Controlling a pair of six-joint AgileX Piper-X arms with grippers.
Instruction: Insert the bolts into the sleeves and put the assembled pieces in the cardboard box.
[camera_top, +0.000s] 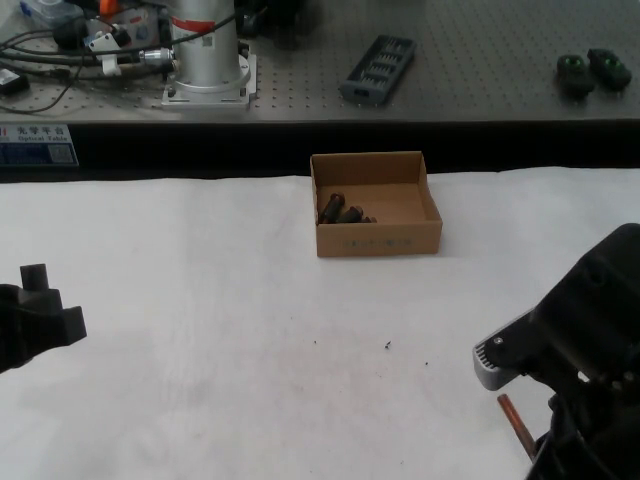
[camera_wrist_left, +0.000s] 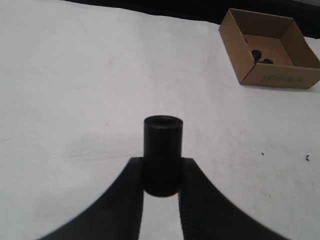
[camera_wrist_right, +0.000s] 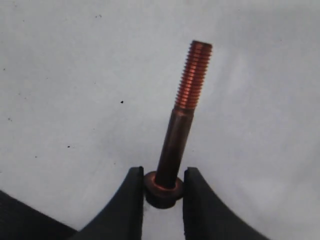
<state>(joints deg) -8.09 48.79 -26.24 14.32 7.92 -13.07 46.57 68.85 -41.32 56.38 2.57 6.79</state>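
Sleeve (camera_wrist_left: 162, 145), short, black and hollow with an open end, sits clamped between the fingers of the left gripper (camera_wrist_left: 161, 172) above the white sheet (camera_top: 200, 300) at the bench's left. Mid-bench, farther back, the open cardboard box (camera_top: 378, 240) holds a few dark pieces (camera_top: 342, 211). At right, the right gripper (camera_wrist_right: 163, 189) pinches a coppery bolt (camera_wrist_right: 182, 120) by its head, smooth shank and threaded end pointing away.

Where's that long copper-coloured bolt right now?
The bolt is held by its head in the right gripper, over the white cloth at the bench's near right in the high view, nearer than the cardboard box.
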